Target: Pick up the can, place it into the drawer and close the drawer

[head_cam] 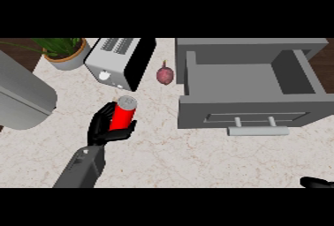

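Observation:
A red can [123, 115] with a silver top is held tilted over the marble counter, left of the drawer. My left hand [104, 128] is curled round it, fingers on its left side and thumb below its right side. The grey drawer [251, 112] is pulled open at the right, its inside bare, with a light handle [257, 130] on the front. Only a dark tip of my right hand [318, 182] shows at the lower right corner; its fingers are hidden.
A silver and black toaster [120, 62] stands behind the can. A small purple fruit [165, 75] lies between toaster and drawer. A potted plant [64, 53] is at the back left, a grey rounded object [23, 99] at the far left.

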Robot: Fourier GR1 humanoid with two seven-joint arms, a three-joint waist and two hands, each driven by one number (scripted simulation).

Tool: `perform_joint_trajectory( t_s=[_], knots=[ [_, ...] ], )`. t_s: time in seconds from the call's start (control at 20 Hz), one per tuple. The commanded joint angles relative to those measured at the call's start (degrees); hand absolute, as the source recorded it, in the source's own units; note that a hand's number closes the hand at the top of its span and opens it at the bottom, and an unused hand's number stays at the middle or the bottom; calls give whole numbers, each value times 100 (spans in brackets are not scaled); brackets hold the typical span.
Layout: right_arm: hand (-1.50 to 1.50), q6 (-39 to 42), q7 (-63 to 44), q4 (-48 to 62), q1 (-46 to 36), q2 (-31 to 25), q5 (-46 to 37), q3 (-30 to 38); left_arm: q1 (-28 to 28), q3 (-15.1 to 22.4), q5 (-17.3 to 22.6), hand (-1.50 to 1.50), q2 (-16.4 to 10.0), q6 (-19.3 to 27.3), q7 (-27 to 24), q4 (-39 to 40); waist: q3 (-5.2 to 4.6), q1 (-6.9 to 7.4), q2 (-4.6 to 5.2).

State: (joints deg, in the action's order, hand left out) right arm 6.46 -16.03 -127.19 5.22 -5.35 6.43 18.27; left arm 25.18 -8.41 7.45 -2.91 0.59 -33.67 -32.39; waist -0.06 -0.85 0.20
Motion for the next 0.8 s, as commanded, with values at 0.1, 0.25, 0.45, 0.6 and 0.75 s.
perform_joint_trajectory(
  t_s=[0.1,0.25,0.45,0.6,0.75],
  knots=[
    [-150,186,-11,-272,258,-18,168,63,909,-297,104,150,96,10,-416,943,0,-27,3],
    [-150,-90,-9,-266,174,165,-169,-66,889,-265,148,150,-78,-216,-271,682,3,24,-11],
    [-150,-172,-238,-176,-216,-71,-53,96,1214,-111,139,150,-73,-157,530,259,5,45,-19],
    [-150,-153,-251,-222,-68,-16,-169,23,1131,192,16,150,150,184,996,-607,8,83,-38],
    [-150,-100,-286,-192,-136,-96,-100,44,1830,361,-57,150,282,562,1484,-669,9,53,-45]
  ],
)
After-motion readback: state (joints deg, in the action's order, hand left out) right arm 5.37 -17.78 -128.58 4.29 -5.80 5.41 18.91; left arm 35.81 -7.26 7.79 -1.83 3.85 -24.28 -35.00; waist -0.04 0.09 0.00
